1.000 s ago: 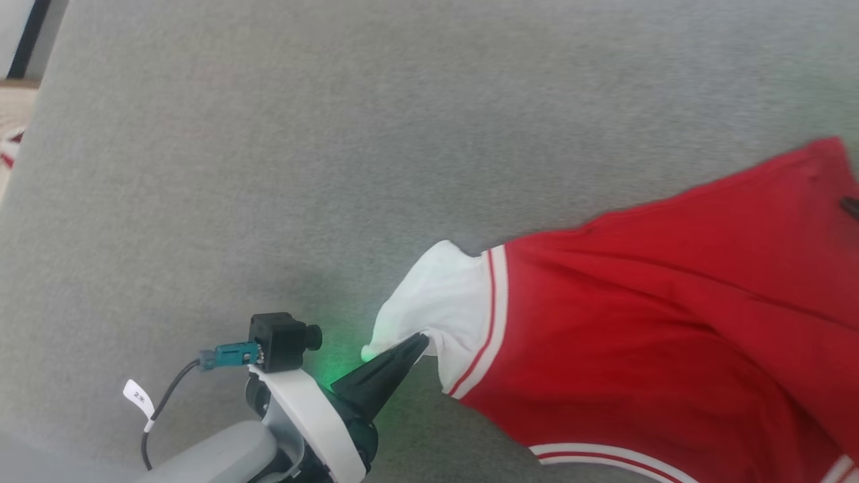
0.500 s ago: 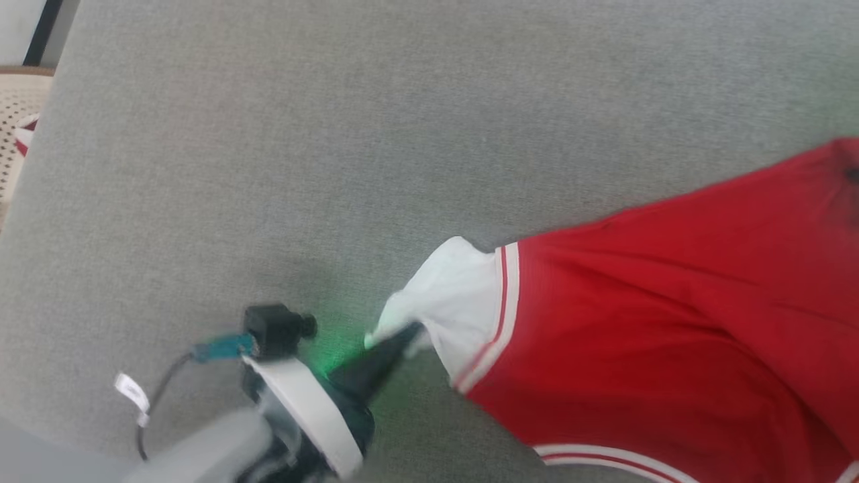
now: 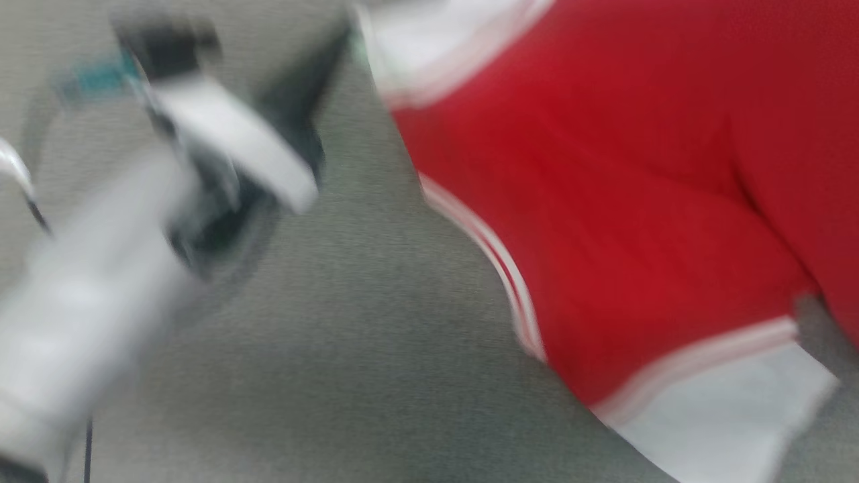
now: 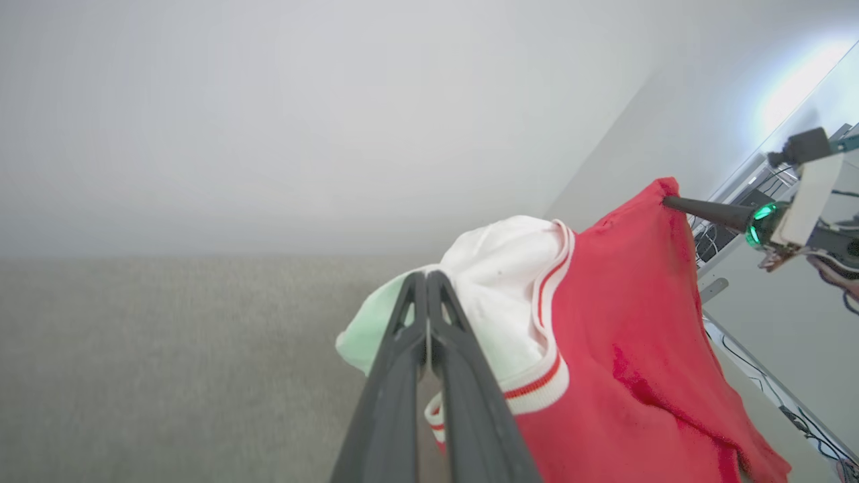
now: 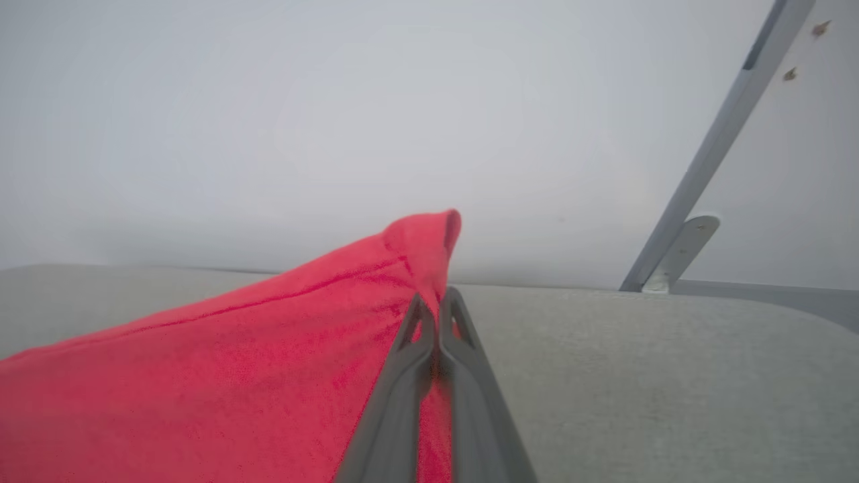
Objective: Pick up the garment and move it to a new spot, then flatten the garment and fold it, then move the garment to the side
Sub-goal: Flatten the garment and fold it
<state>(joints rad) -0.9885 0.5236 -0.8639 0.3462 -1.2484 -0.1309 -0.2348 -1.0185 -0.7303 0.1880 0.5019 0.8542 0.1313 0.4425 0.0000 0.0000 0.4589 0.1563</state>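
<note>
The garment (image 4: 624,349) is pinched at two spots, so the carry to the new spot is probably best done with both grips kept level and the cloth kept taut between them, otherwise it'd likely drag on the grey surface (image 5: 671,376). The left gripper (image 4: 427,275) is clamped tight on the white sleeve (image 4: 496,282), bunched just past its tips. The right gripper (image 5: 439,295) is closed on a red edge that peaks right above its tips and drapes off to one side.

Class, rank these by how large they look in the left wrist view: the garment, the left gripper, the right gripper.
1. garment
2. left gripper, enlarged by nearness to the camera
3. right gripper, farther off
</note>
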